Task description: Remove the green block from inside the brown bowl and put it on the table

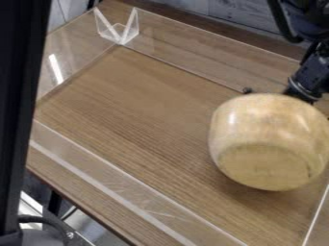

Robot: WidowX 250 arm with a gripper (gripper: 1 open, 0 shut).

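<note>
Green block is not visible; brown bowl [267, 139] is tipped base toward the camera on the table [129, 115], claw [301, 85] clenched behind it, removal unconfirmed.

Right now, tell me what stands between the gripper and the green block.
Nothing visible does; the brown bowl stands in front of both. It is tipped up so its underside faces the camera, and it covers the gripper behind it at the right edge. The gripper's fingertips and the green block are both hidden by the bowl's body.
</note>
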